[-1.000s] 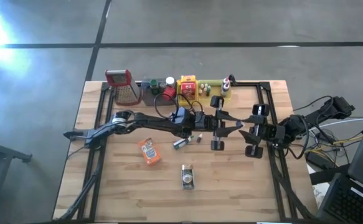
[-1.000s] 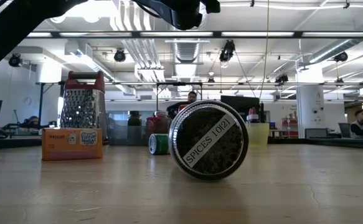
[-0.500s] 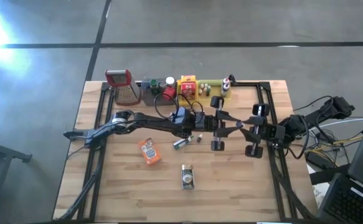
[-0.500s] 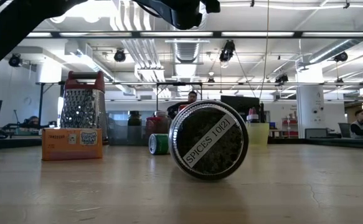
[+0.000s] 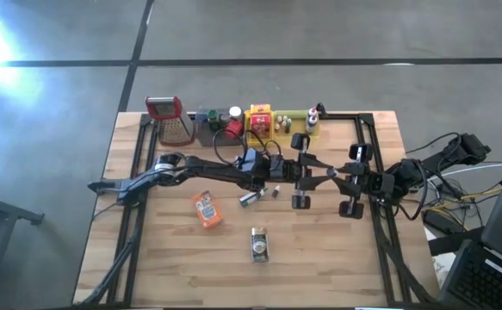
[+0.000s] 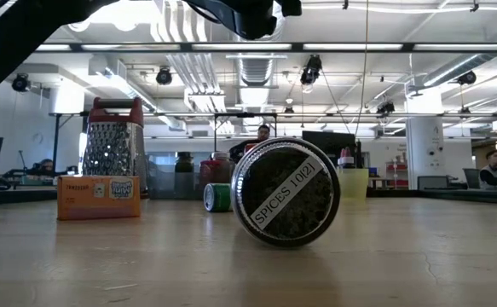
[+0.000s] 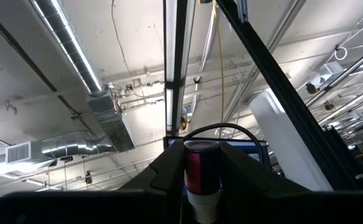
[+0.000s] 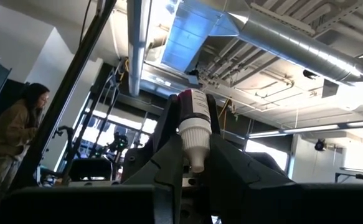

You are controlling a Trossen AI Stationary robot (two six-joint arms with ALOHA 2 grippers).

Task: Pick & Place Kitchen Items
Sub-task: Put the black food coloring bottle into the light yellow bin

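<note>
Spice bottle [image 7: 200, 177] pinched in both left gripper [image 7: 201, 180] and right gripper [image 8: 192, 152]; one should release before parting.

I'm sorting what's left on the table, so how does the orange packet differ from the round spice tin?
The orange packet is boxy; the spice tin is round, lying on its side. The packet shows a colourful label, the tin a white strip reading SPICES. The tin lies nearer the low camera. Both rest loose on the table.
</note>
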